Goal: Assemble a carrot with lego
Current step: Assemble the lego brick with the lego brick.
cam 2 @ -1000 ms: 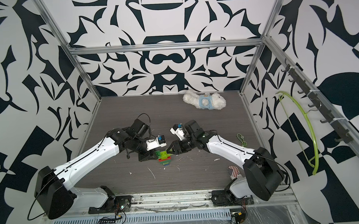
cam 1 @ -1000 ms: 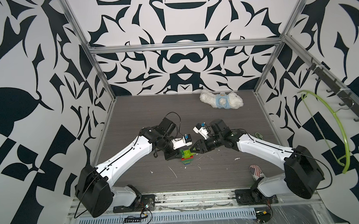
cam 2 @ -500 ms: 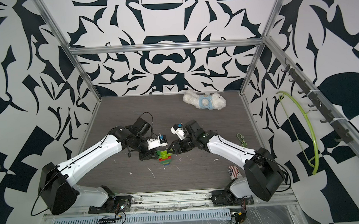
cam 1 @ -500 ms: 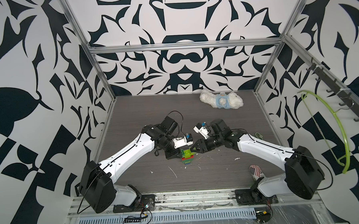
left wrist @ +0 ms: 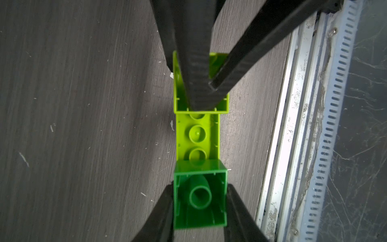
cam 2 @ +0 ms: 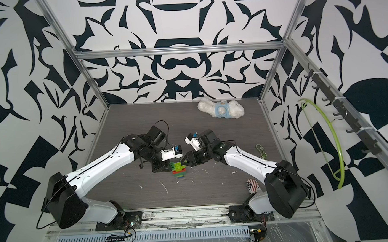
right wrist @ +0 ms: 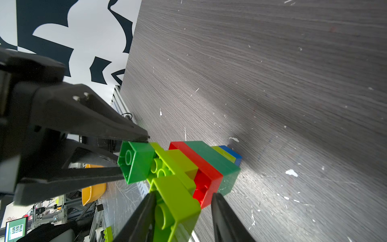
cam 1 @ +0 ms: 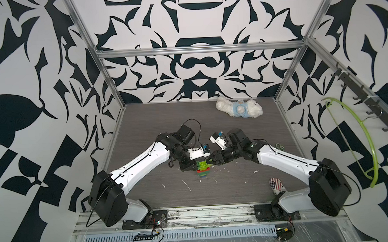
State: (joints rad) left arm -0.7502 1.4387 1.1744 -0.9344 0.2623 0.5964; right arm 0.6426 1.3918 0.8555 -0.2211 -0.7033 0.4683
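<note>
Reaching diagonally over the table (cam 1: 234, 135) from its base, the left arm (cam 1: 145, 159) folds sharply at the wrist so that the left hand (left wrist: 200, 188) points straight down onto the carrot (cam 1: 203, 170). Its wrist view looks squarely down at the wood. The right arm (cam 1: 280, 158) mirrors it from the opposite side of the carrot. Its wrist sits lower, and the right hand (right wrist: 184, 194) comes in on a slant, sideways and downward.

The carrot stands upright with its long axis vertical. Its blue tip (right wrist: 234, 156) is down at the table and seems to touch it. Above the tip come lime, dark green and red layers, then a lime oblong brick, then two prongs pointing up with their hollow ends showing. The prongs sit side by side on the line between the two hands: the dark green prong (left wrist: 200, 199) on the left arm's side, the lime prong (right wrist: 176, 201) on the right arm's side.

The left hand is pinching the dark green prong, one finger flat against each of two opposite walls, so the carrot stands directly beneath it. The right hand is spread around the lime prong. One finger lies against the prong, while a thin gap shows at the other finger, just beside the red layer. The carrot's top sits between those fingertips, ahead of the hand and slightly below it.

A white plush toy (cam 1: 238, 109) lies well beyond the carrot, near the back wall.
</note>
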